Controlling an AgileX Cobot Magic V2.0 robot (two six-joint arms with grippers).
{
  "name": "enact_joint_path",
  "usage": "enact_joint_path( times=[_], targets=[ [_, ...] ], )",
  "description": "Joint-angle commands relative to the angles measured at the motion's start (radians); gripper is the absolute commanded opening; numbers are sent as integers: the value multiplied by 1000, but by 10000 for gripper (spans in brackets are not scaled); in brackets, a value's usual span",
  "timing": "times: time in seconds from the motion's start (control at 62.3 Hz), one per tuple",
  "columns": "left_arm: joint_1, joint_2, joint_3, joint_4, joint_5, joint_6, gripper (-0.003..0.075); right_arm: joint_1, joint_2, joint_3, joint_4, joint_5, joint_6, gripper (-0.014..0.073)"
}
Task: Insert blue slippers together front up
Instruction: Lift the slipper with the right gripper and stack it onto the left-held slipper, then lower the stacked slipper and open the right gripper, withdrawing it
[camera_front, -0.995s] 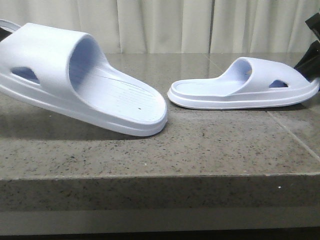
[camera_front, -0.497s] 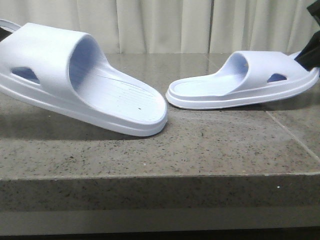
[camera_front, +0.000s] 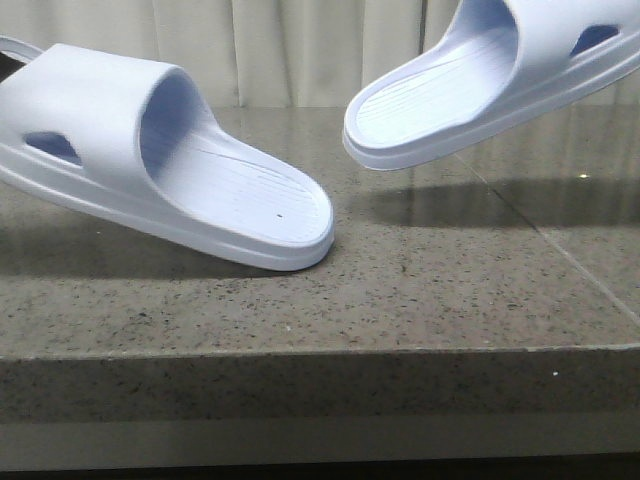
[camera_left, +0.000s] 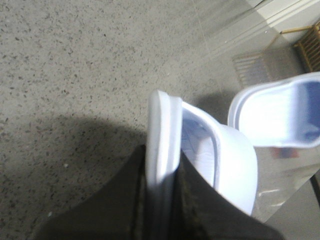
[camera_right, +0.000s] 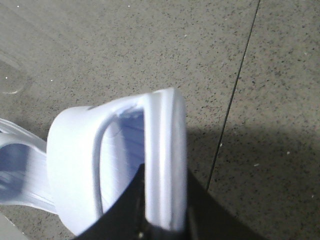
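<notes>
While each pincer (camera_left: 159, 210) (camera_right: 162, 210) clamps a slipper's (camera_front: 150, 160) (camera_front: 500, 70) sole edge, fingertips stay hidden — right slipper cropped.

Right slipper (camera_front: 490, 80): toe end cut off by the front view's top and right edges. Left slipper (camera_front: 150, 160): toe end cut off at left edge.

Speckled grey stone table (camera_front: 300, 300) before pale pleated curtains (camera_front: 300, 50).

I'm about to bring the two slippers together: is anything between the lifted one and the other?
Nothing visible. The raised pale blue foam slipper hangs clear above the grey speckled stone table, with only open air toward the other pale blue foam slipper.
</notes>
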Motion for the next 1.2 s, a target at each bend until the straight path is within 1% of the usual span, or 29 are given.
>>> enact_joint_path(
  times=[0.0,0.16,0.225,0.337,0.433,0.562,0.77,0.85,0.979,1.187],
  targets=[
    [-28,-10,-23,-133,6,1,-20,-3,-64,3,47,-6,5,-68],
    [-99,51,-23,-255,-88,53,-20,-12,-58,12,53,-15,43,-68],
    [-131,88,-23,-326,-91,82,-20,-14,-58,12,61,-15,46,-68],
    [-198,159,-23,-449,-91,175,-20,-14,-55,12,71,-19,46,-68],
    [-239,213,-46,-446,-115,191,-20,-14,-37,12,83,-18,48,-68],
    [-279,276,-85,-453,-116,204,-20,-14,17,14,130,-2,54,-68],
    [-290,304,-113,-453,-134,206,-20,-3,109,42,195,11,53,-68],
    [-290,304,-117,-453,-141,206,-20,20,140,58,220,1,40,-68],
    [-290,304,-117,-453,-143,206,-20,96,181,85,268,-60,33,-68],
    [-290,304,-118,-453,-154,206,-20,301,218,90,290,-168,30,-68]
  ],
)
